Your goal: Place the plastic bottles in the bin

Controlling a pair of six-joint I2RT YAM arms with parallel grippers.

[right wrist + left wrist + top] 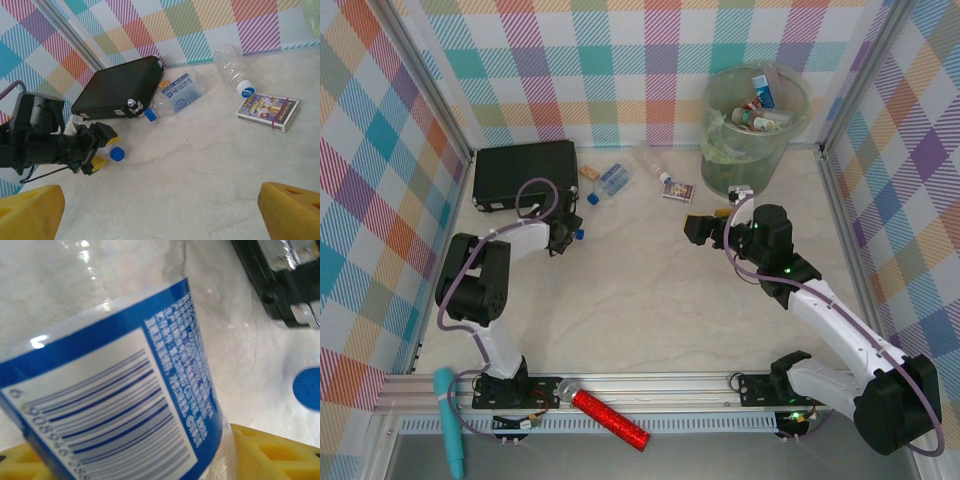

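A clear plastic bottle (115,390) with a blue label lies on the table between my left gripper's yellow fingers (270,450). The left gripper (568,236) is shut on it, and its blue cap (116,154) sticks out beside the jaws. Another blue-labelled bottle (611,181) and a clear bottle (651,161) lie further back. The bin (755,150) stands at the back right with several bottles inside. My right gripper (698,228) hovers open and empty mid-table, in front of the bin, its yellow fingertips (290,210) wide apart.
A flat black case (525,172) lies at the back left, close behind the left gripper. A small printed box (678,190) sits beside the clear bottle. A red glittery cylinder (610,418) and a teal tool (450,425) rest on the front rail. Checked walls enclose the table.
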